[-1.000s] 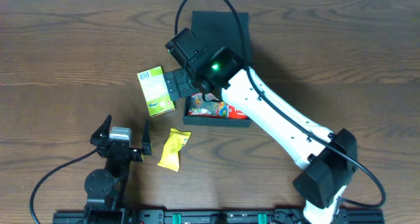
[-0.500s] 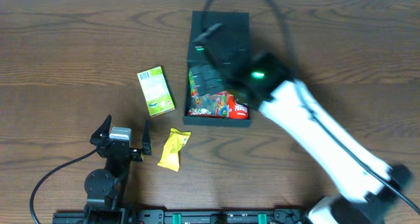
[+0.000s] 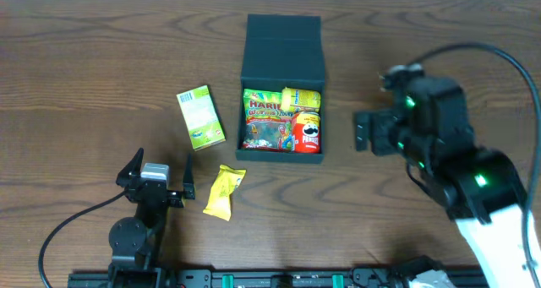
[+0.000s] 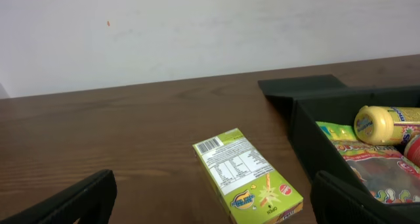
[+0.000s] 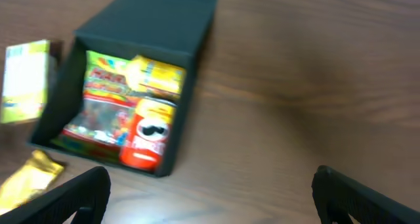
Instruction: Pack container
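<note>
Packing step: btwn picks; 2 items not yet in.
L gripper: spread, empty, low near front edge.
Carton: light-green, flat on table, just left of container.
Yellow packet: near L gripper.
Container: centre-back, lid flap open; holds gummy bag, yellow tube, red chip can.
R gripper: spread, empty, right of container.
Next: prob. pinch carton or packet, lift into remaining room.

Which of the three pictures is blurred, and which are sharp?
Right wrist view: motion blur over the whole picture; the box and the red can look soft-edged. Left wrist view: sharp; the print on the green carton shows clearly. Overhead view: sharp except the blurred moving right arm, evenly lit, no strong glare.
</note>
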### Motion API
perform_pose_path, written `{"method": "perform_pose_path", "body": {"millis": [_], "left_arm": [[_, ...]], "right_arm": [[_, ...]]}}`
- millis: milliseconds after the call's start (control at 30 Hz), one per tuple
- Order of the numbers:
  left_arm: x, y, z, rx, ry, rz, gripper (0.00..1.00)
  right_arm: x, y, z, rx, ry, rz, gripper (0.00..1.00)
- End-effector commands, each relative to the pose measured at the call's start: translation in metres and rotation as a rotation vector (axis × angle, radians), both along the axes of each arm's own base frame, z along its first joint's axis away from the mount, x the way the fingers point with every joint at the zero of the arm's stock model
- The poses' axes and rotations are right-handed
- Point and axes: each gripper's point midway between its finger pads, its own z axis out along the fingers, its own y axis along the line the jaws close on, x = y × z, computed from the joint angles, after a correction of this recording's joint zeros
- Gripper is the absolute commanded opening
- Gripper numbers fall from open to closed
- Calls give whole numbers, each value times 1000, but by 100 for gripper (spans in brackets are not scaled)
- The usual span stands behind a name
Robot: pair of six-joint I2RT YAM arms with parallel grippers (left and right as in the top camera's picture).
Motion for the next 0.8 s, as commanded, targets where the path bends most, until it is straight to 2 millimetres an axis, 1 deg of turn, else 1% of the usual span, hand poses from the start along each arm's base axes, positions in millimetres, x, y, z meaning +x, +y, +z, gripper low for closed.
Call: {"method": "perform_pose_path", "body": {"millis": [0,100,200,267,333,400,567,767], "left_arm": [[-1,0,-18,4,63,-3,95],[-1,0,-18,4,63,-3,95],[-1,0,-18,4,63,-3,95],[-1,0,-18,4,63,-3,95],[-1,0,-18,4,63,-3,95],[-1,0,-18,4,63,-3,95],[-1,0,-18,4,63,-3,95],[-1,0,-18,4,63,-3,95]], "right_arm": [[-14,-11,-16,-31,-2,41,99],[-20,-22,-32,-33,-19,9,99],[-18,-35,-48,-61,-54,-43,99],[-19,-39,-61,-75,-50,-57,99],[-21,-39,-76,-82,-23,-56,99],[-21,-39,-87,-87,-6,-56,99],[-11,-40,-102,-102,0,-67,99],[-8,-39,-120,-117,65,-64,99]]}}
